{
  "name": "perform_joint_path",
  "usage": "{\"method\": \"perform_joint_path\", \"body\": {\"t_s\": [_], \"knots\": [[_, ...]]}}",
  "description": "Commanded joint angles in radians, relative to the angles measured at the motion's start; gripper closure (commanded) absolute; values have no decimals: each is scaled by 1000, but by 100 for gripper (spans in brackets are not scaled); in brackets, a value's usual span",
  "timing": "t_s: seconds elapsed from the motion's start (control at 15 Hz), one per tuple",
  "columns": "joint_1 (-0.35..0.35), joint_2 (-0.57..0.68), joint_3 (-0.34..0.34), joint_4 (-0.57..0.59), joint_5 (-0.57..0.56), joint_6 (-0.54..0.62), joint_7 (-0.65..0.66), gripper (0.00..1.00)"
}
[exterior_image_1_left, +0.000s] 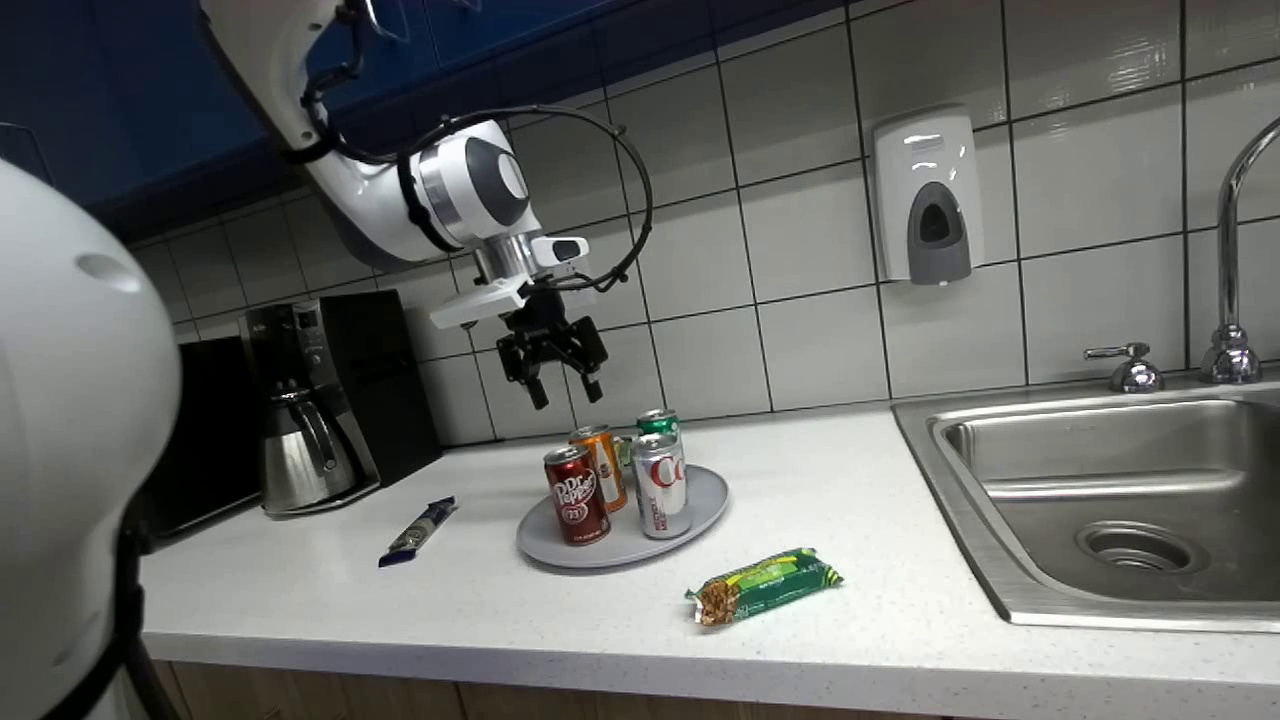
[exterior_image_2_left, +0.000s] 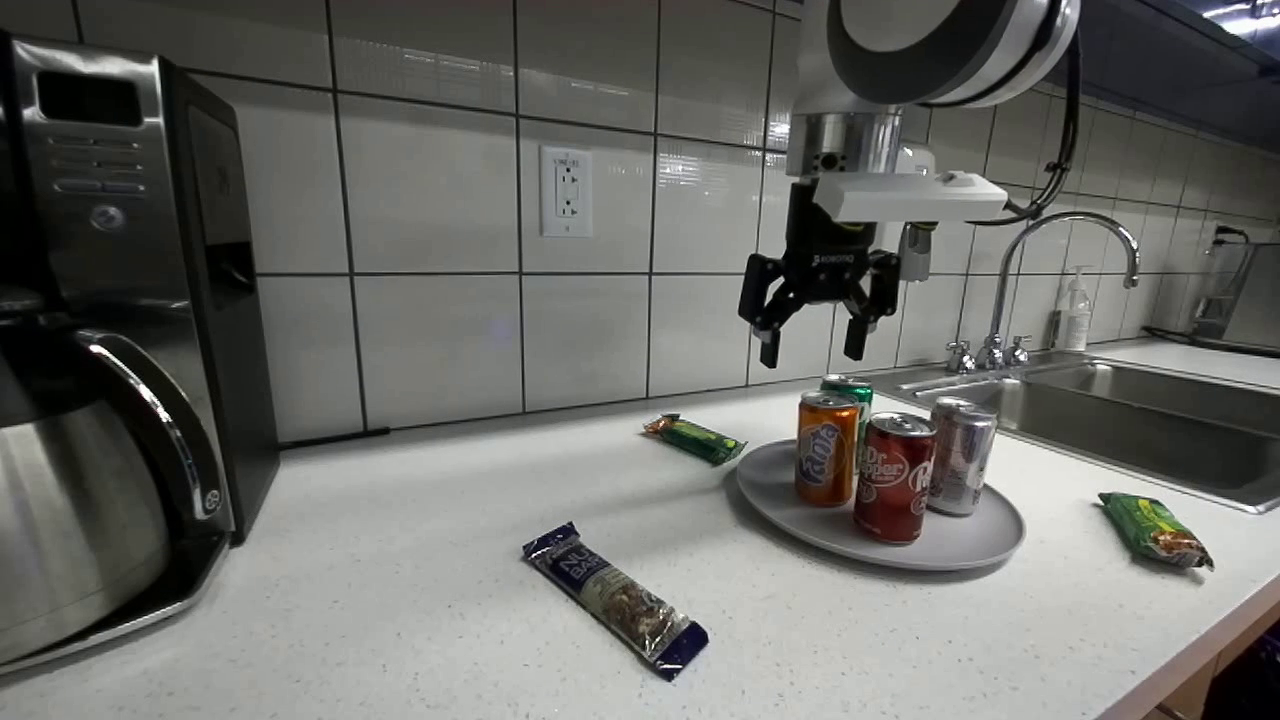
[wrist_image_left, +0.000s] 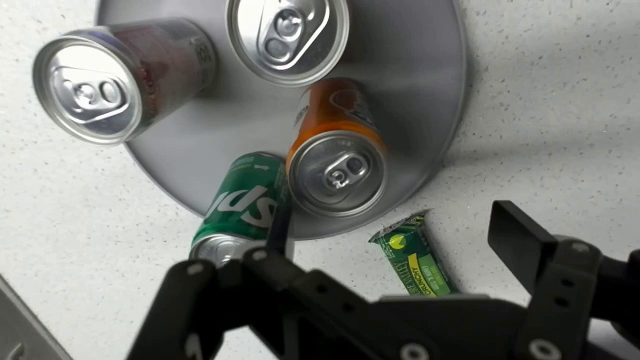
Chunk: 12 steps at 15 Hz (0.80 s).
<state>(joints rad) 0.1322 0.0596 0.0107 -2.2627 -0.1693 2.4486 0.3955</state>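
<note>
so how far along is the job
Looks done: red can, orange can, green can and silver can stand on the plate. In hand: nothing; the gripper hangs open above the counter. Perhaps left: the blue bar, the wall-side green bar and the sink-side green bar, lying on the counter off the plate.

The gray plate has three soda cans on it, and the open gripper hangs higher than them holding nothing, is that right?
Not quite: the gray plate holds four, not three. The wrist view shows them all: the green can, the orange can, the silver can and the red can. The open gripper does hang higher than them, holding nothing.
</note>
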Motion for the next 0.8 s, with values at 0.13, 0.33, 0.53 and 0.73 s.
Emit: {"method": "perform_joint_path", "body": {"t_s": [0.13, 0.33, 0.53, 0.73], "knots": [[-1, -70, 41, -62, -30, 20, 98, 0], [2, -91, 60, -82, -42, 23, 150, 0], [2, -110, 79, -99, -62, 22, 201, 0], [-8, -76, 89, -69, -31, 10, 166, 0]]}}
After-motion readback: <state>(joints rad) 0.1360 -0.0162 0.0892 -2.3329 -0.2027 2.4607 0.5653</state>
